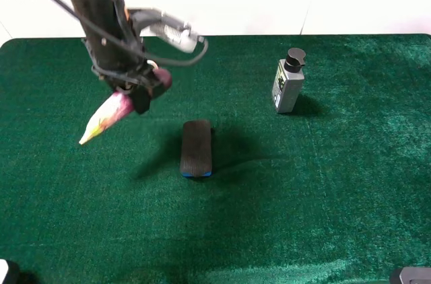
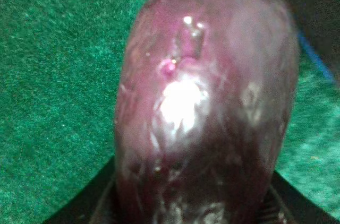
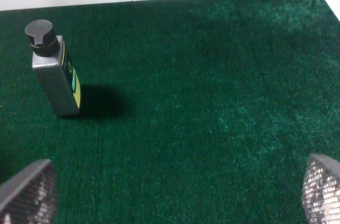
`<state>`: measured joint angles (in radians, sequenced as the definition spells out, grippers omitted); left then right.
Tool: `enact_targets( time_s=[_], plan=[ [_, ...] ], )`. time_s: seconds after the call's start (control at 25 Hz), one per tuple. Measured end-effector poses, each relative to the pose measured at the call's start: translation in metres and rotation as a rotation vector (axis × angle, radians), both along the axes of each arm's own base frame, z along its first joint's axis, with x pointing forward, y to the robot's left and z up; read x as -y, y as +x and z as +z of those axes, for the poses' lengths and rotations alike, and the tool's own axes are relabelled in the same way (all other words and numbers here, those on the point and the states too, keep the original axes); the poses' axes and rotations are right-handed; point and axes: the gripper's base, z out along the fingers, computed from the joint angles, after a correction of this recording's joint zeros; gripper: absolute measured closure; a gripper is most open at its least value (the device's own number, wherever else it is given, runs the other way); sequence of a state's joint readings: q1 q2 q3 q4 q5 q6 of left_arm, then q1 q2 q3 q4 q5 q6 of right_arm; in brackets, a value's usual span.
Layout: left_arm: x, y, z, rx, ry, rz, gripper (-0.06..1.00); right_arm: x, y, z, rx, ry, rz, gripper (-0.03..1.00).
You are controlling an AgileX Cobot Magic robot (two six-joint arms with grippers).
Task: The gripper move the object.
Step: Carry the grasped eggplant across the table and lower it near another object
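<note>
Eggplant (image 1: 114, 110), glossy, pinched near its purple end by your left gripper (image 1: 144, 90), tip drooping over the desk (image 1: 303, 196): you risk it pivoting or slipping free.

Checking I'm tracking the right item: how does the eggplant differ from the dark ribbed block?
The eggplant is glossy purple with a cream tip; the dark ribbed block is black with a blue edge. The eggplant is tapered and longer, the block rectangular. The eggplant hangs tilted in the left gripper; the block lies flat on the green mat. Both are elongated.
</note>
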<state>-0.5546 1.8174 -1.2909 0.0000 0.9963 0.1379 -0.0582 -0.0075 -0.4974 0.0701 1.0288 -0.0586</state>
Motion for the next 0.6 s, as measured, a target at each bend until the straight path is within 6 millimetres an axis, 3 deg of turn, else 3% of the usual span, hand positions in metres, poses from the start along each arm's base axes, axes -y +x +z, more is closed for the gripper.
enact_targets(
  time_s=[0.4, 0.6],
  plan=[
    [0.018, 0.026, 0.070, 0.142, -0.114, 0.102, 0.47, 0.000, 0.000, 0.000, 0.000, 0.000, 0.000, 0.28],
    [0.021, 0.031, 0.084, 0.189, -0.147, 0.115, 0.47, 0.000, 0.000, 0.000, 0.000, 0.000, 0.000, 0.28]
  ],
)
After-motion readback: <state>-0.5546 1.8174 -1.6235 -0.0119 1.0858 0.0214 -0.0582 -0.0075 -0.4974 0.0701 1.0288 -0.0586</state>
